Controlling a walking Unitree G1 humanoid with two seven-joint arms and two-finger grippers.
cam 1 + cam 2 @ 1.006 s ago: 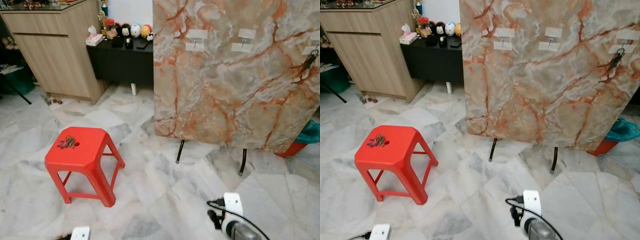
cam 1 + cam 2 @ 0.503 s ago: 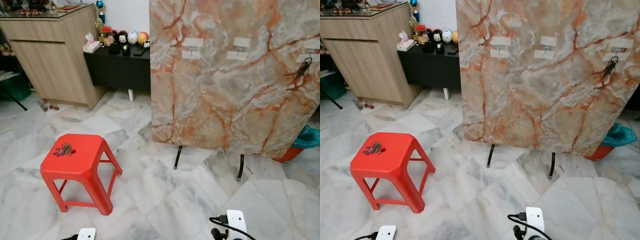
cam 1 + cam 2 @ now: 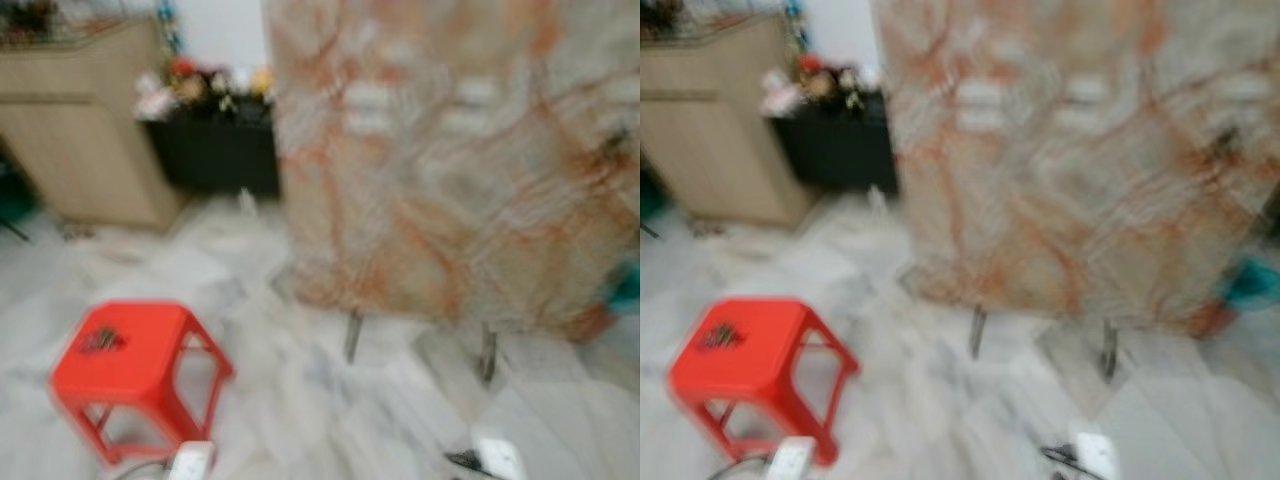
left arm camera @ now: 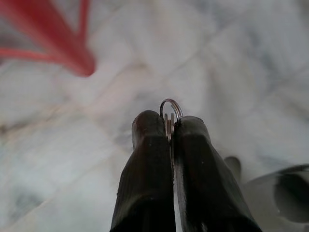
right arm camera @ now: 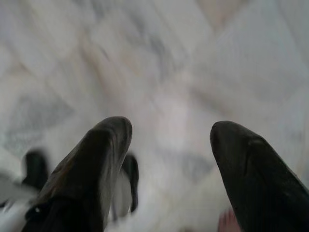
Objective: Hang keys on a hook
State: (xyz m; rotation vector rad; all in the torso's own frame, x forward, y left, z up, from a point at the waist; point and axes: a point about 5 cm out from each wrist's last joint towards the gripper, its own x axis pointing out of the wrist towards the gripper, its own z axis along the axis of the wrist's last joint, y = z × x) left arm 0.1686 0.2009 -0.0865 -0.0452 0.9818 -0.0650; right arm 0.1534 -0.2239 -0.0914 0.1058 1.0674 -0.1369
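- Red plastic stool (image 3: 135, 365): at 8 o'clock, standing on the floor.
- Marble-tiled floor (image 3: 290, 400): white with grey veining.
- Orange-veined marble panel (image 3: 450, 160): at 1 o'clock, upright on two thin dark legs (image 3: 352, 335).
- Black low cabinet (image 3: 215, 150): at 11 o'clock, with blurred small figurines (image 3: 205, 85) on top.
- Light wooden cabinet (image 3: 85, 130): at 10 o'clock, beside the black one.

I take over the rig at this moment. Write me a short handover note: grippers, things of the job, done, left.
Left gripper: shut on a key ring, low over the marble floor.
Right gripper: open, holding nothing, hanging low.
Head views are blurred. A dark bunch of keys lies on the red stool. The marble board carries pale hook plates; something dark hangs at its right edge.
Left: bring the ring to a free hook and hang it.
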